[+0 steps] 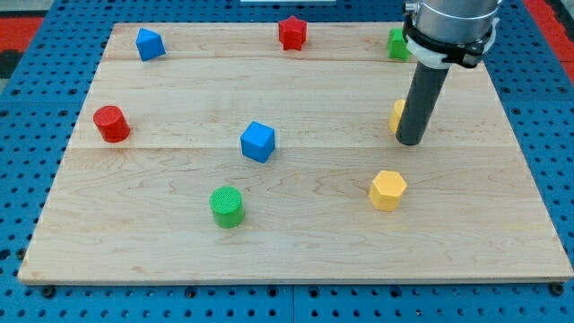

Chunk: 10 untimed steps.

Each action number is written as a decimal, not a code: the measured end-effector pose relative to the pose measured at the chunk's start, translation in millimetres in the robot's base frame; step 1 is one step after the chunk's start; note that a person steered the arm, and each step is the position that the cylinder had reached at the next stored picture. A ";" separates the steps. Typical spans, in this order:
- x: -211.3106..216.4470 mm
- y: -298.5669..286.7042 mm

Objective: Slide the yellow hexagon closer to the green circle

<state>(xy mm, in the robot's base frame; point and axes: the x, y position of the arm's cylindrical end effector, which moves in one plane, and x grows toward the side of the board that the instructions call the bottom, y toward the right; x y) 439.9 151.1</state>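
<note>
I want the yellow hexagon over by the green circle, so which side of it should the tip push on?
Press its right face, the one away from the green circle. The yellow hexagon lies flat to the circle's right and slightly higher; my tip is above it, so circle round to its right first.

yellow hexagon (388, 190): flat, view's lower right | green circle (227, 206): upright, lower centre-left, well apart

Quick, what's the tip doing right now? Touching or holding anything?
My tip: no gripper, holds nothing. It sits against a partly hidden yellow block, above the yellow hexagon and apart from it; contact cannot be told.
</note>
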 end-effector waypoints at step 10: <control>106.8 -10.4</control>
<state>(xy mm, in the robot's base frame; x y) 546.7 140.7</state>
